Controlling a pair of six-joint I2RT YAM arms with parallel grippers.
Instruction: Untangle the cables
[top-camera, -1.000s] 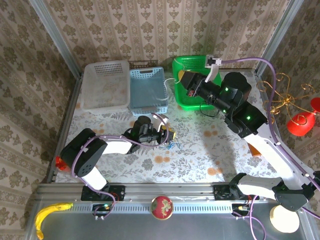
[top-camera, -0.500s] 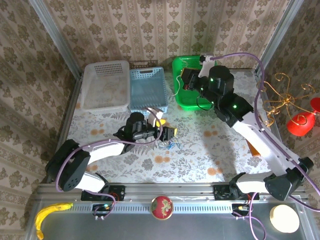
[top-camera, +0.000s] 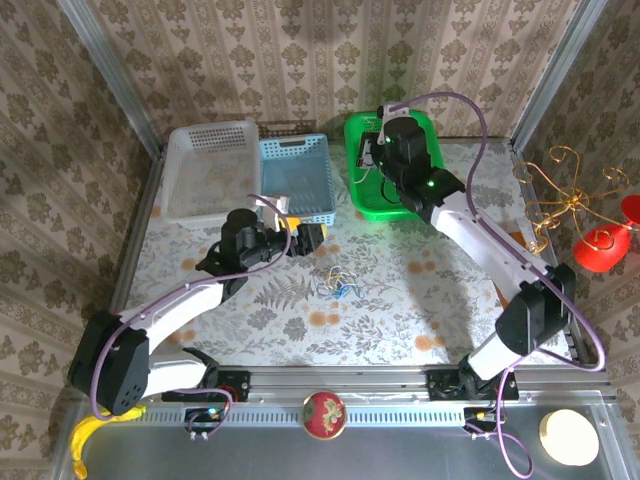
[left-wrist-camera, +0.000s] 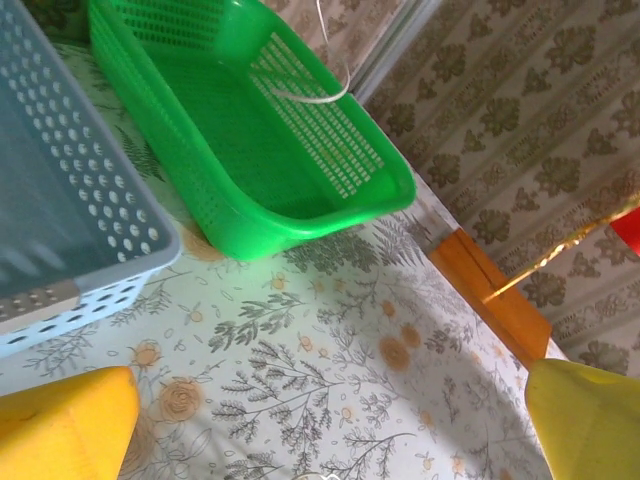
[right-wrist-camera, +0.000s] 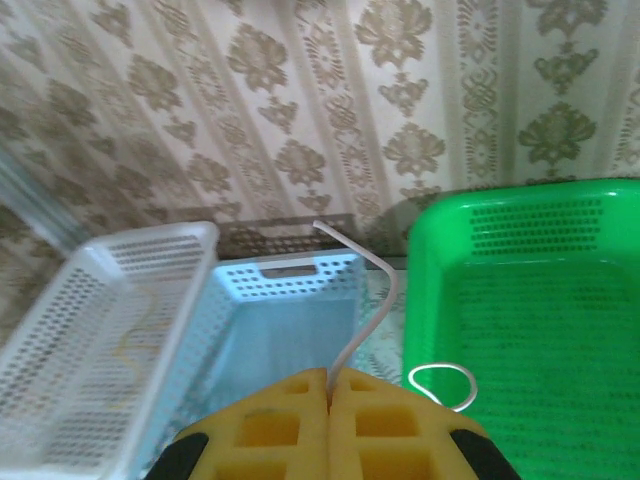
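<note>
Colours on my feed
Green basket (right-wrist-camera: 540, 330), pale-blue basket (top-camera: 296, 185), white basket (top-camera: 212, 135); cream bench (top-camera: 420, 300) printed with grey ferns and orange flowers; beige damask wallpaper (top-camera: 300, 60); my right claw (right-wrist-camera: 328, 385) yellow; its cable (right-wrist-camera: 393, 290) white.

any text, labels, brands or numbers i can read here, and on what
None can be read. The green plastic basket, the pale blue plastic basket, the white perforated plastic basket and the floral table cover bear only holes or pattern; the right gripper, shut on a thin white cable, has blank yellow pads.
</note>
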